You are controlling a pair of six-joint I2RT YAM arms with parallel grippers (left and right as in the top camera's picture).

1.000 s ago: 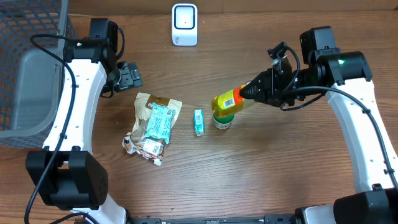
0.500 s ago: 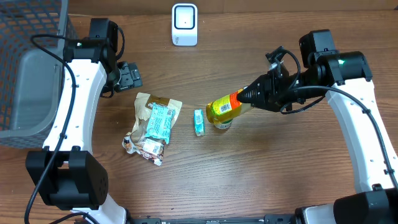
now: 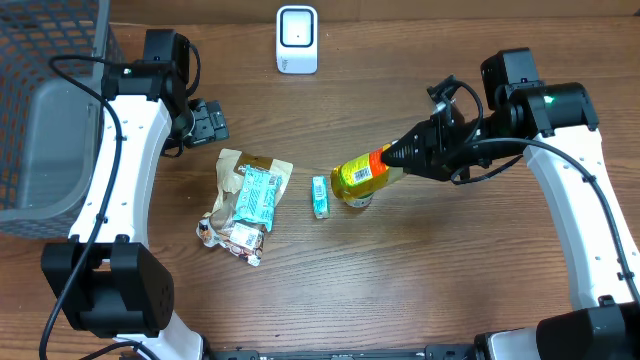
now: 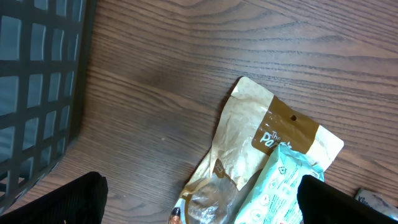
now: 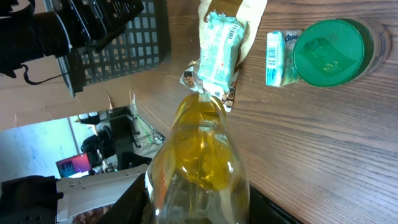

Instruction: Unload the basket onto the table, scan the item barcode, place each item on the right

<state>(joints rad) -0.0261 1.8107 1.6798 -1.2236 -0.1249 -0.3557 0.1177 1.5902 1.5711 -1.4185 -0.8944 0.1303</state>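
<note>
Bottle (image 3: 362, 172): yellow liquid, orange label, lying nearly level in the overhead view, its free end over the green-lidded jar (image 3: 357, 198).
Right gripper (image 3: 398, 155): clamped on the bottle (the bottle is in the lower middle of its wrist view).
Left gripper (image 3: 208, 122): fingers wide apart, holding nothing, beside the mesh basket (image 3: 50, 100).
Scanner (image 3: 297, 39): white, at the far edge of the desk (image 3: 400, 280), well apart from the bottle.
Snack bags (image 3: 245, 200): piled left of the jar.
Small pack (image 3: 319, 196): between bags and jar.
</note>
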